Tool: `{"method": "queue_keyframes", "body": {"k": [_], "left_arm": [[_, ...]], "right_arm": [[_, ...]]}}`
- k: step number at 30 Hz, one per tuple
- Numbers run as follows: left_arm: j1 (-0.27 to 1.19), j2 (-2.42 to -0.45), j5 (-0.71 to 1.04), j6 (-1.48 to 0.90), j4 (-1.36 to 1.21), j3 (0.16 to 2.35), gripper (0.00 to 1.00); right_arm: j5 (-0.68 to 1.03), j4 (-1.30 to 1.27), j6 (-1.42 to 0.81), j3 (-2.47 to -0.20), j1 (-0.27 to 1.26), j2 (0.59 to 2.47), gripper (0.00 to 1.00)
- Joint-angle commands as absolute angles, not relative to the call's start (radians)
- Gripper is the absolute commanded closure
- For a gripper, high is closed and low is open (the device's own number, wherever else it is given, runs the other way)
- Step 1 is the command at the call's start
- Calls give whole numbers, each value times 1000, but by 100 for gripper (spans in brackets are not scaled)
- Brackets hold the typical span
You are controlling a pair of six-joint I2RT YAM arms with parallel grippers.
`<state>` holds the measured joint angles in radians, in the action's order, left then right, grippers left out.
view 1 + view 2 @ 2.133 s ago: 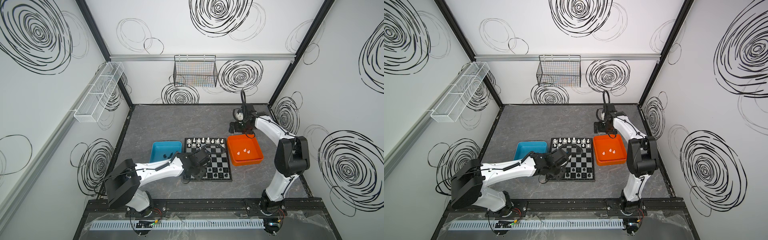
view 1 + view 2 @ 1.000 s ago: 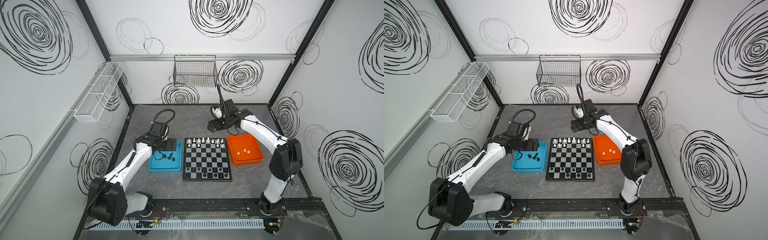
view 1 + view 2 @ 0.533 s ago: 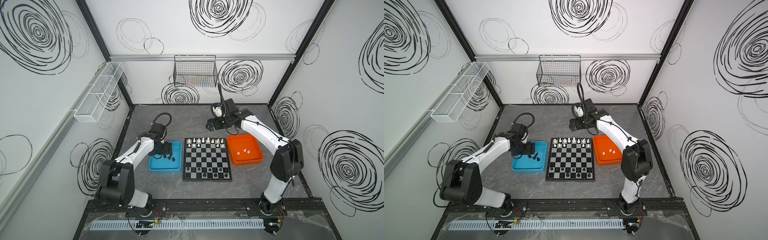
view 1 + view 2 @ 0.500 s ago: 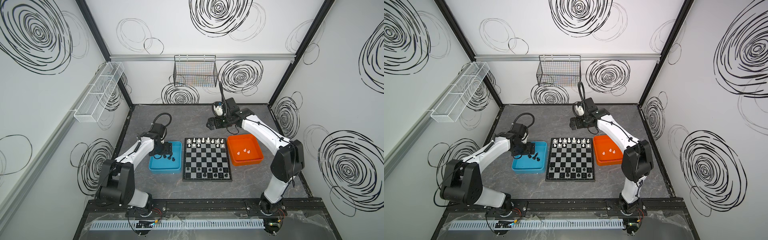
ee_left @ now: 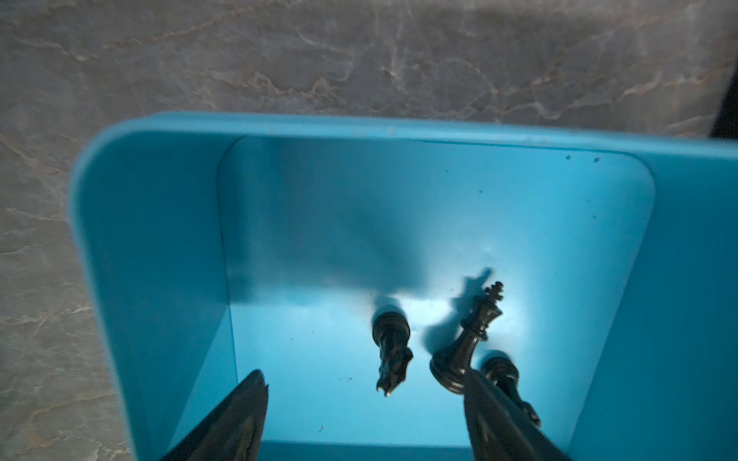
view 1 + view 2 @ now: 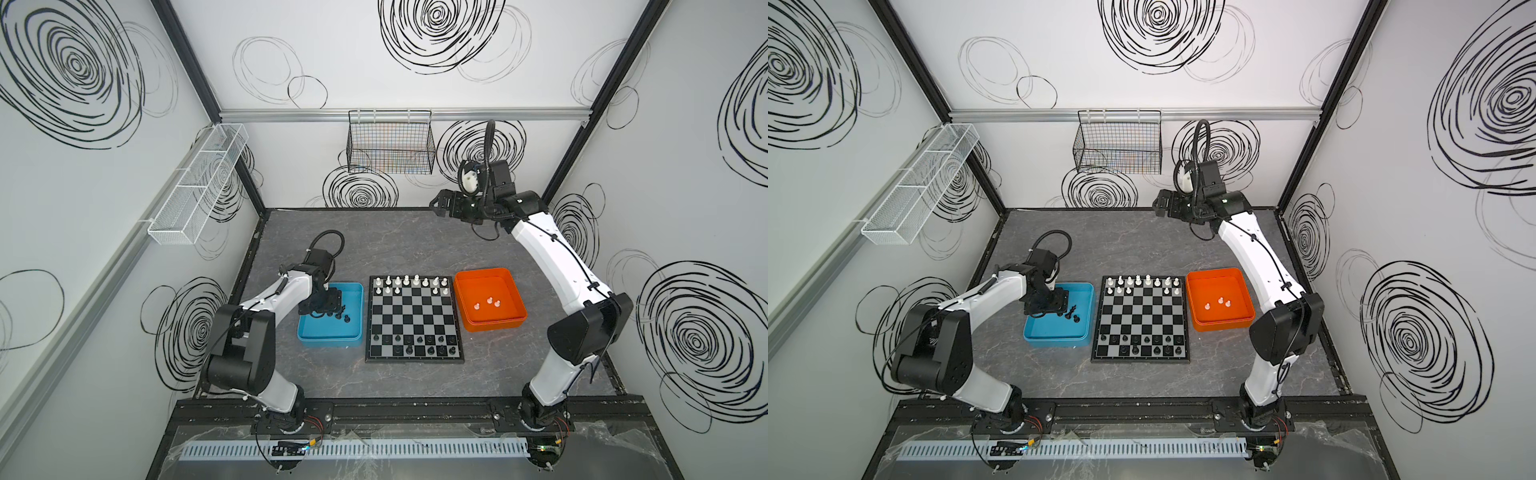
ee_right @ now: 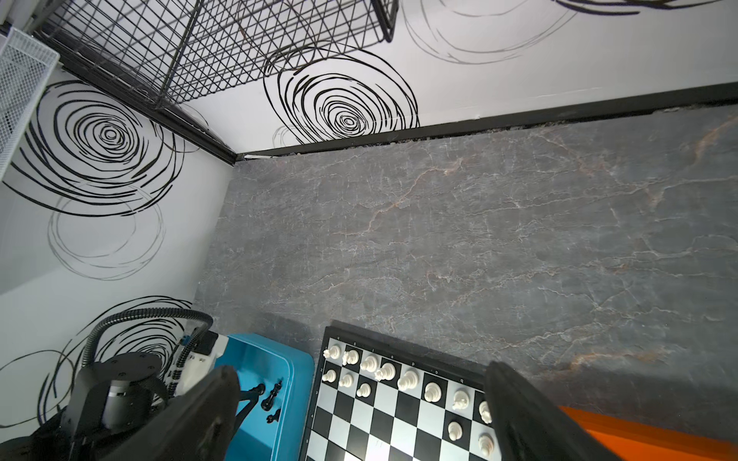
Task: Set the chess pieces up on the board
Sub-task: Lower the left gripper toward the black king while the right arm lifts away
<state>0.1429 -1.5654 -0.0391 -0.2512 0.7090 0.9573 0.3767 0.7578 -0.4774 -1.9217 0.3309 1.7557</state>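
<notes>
Our left jaws stand open in the blue tray (image 5: 151,247), over a fallen black chessman (image 5: 393,351); our right jaws hang open, empty.

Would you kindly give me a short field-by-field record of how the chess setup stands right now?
board: centre of the table, white pieces on far rows, black pieces on near rows, gaps in both
blue tray: left of the board, three loose black pieces inside
orange tray: right of the board, three loose white pieces inside
left claw: open, down inside the blue tray, gripping nothing
right claw: open, empty, high above the far table
</notes>
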Motion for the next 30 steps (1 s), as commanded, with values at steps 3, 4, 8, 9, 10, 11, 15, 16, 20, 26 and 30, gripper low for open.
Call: {"method": "queue_keyframes", "body": {"k": [3, 4, 8, 9, 10, 11, 15, 16, 20, 26, 30], "left_arm": [[151, -1598, -81, -246, 718, 965, 26], [158, -1604, -90, -245, 718, 965, 27], [177, -1609, -110, -251, 718, 965, 31], [179, -1609, -112, -251, 719, 965, 32], [179, -1609, -114, -250, 721, 966, 33], [182, -1609, -115, -250, 721, 966, 34], [187, -1606, -124, -248, 729, 971, 36], [188, -1605, -126, -247, 732, 971, 37], [197, -1602, -130, -246, 742, 976, 39], [220, -1608, -127, -242, 758, 982, 49], [236, -1611, -129, -242, 772, 989, 53]], "right_arm": [[465, 814, -531, -1937, 298, 1744, 0], [472, 814, -529, -1937, 294, 1744, 0], [519, 793, -531, -1928, 284, 1744, 0], [523, 791, -530, -1931, 284, 1744, 0], [529, 786, -529, -1928, 282, 1744, 0], [532, 781, -529, -1923, 281, 1744, 0], [563, 780, -526, -1898, 263, 1740, 0], [564, 781, -533, -1898, 255, 1737, 0], [568, 761, -526, -1890, 247, 1715, 0], [601, 741, -548, -1856, 236, 1700, 0], [595, 738, -551, -1841, 225, 1688, 0]]}}
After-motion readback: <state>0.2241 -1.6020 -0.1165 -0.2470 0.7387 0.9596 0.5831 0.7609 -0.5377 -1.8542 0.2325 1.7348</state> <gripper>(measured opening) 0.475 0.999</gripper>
